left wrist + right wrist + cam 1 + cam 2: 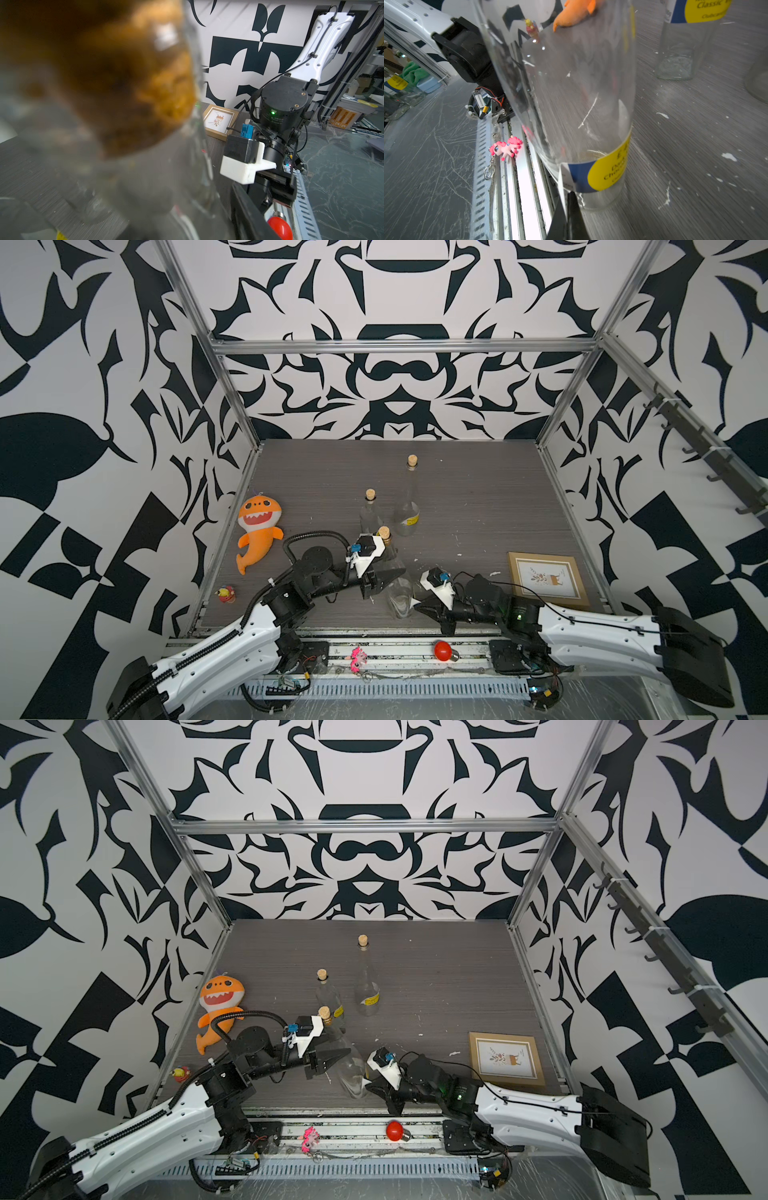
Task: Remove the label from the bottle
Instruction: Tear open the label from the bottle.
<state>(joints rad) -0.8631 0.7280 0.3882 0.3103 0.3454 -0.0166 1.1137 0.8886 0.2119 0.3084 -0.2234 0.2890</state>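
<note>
A clear glass bottle (399,591) with a cork (384,532) is held tilted above the table near its front edge, seen in both top views (352,1073). My left gripper (388,578) is shut on the bottle's upper part; in the left wrist view the bottle (145,166) is a close blur beside one black finger (247,209). A blue and yellow label (602,174) wraps the bottle's base. Its white edge (562,180) has lifted off the glass. My right gripper (569,195) is shut on that edge, low at the bottle's right side (415,605).
Two more corked bottles (371,514) (408,506) stand behind. An orange shark plush (257,526) lies at the left and a small figure (226,593) sits near the front left. A picture frame (548,578) lies at the right. A red bulb (443,650) and pink pony keychain (358,657) rest on the front rail.
</note>
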